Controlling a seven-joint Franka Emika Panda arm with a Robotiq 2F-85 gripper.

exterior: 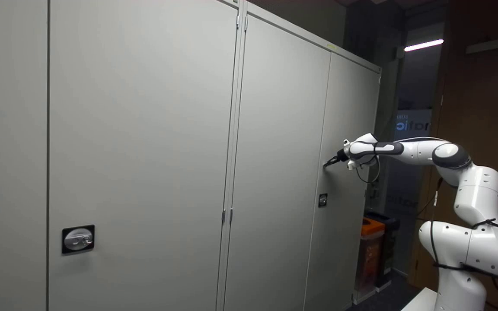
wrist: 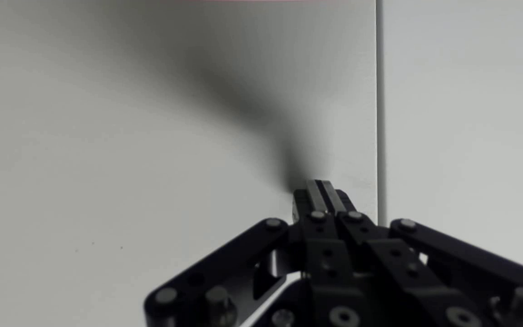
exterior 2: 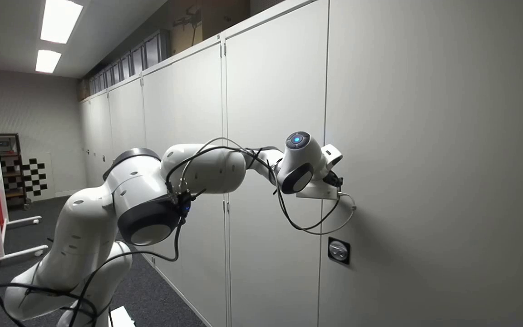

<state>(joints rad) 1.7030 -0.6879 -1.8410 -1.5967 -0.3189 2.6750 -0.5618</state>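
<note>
- In an exterior view: my slim black pincer [exterior: 326, 165] is facing a pale-grey metal cabinet door [exterior: 352, 108]; oval silver latch [exterior: 323, 200] sitting at six o'clock, presumably serving the opening side.
- In an exterior view: my rounded white wrist [exterior 2: 304, 165] is partly masking the pincer.
- Wrist view: my fingers [wrist: 317, 197] are meeting, empty, likely for slimness; dark vertical seam [wrist: 381, 113] lying at three o'clock.

Dark floor [exterior 2: 152, 293] beneath pale cabinets [exterior 2: 275, 254]

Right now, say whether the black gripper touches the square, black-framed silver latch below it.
Apart: in an exterior view, flat grey door shows between gripper and latch.
</note>
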